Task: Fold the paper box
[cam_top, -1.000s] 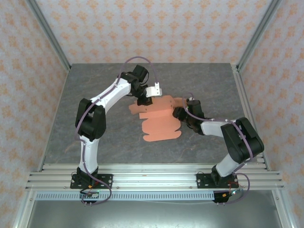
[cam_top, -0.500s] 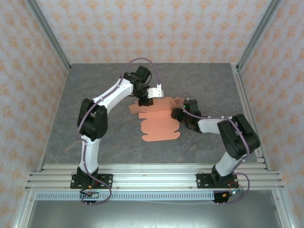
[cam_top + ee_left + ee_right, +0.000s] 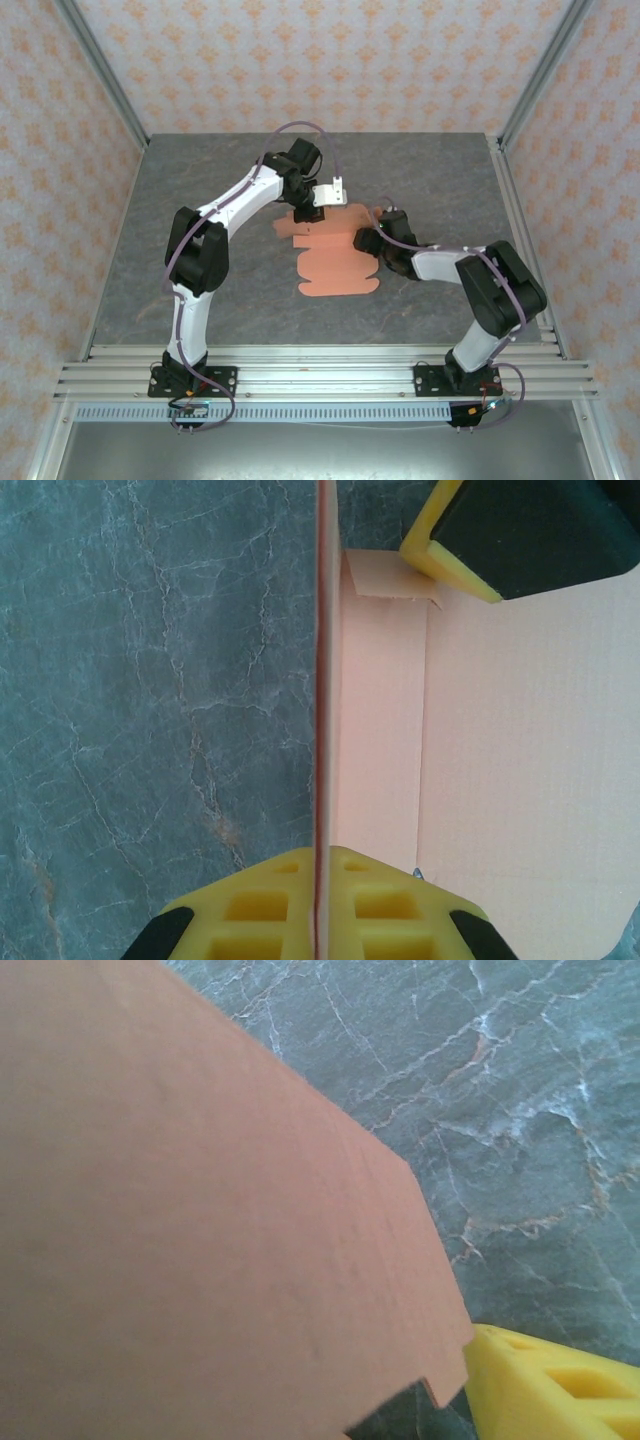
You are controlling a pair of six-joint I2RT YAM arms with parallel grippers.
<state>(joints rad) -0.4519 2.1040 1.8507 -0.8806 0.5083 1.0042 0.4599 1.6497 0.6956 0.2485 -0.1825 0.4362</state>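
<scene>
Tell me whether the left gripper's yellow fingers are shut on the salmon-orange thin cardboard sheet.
Yes, the salmon-orange cardboard paper box has a raised panel running edge-on between the left gripper's yellow fingers, both pressed against it.

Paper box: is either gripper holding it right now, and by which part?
The left gripper pinches the paper box by the edge of a raised flap. The right gripper is at its right side; its fingers are open, not gripping it.

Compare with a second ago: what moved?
The right gripper slid slightly left at the right side of the paper box, whose far-right tabs now show less. The left gripper stayed clamped on the upright far flap, and the near panel stayed flat on the table.
</scene>
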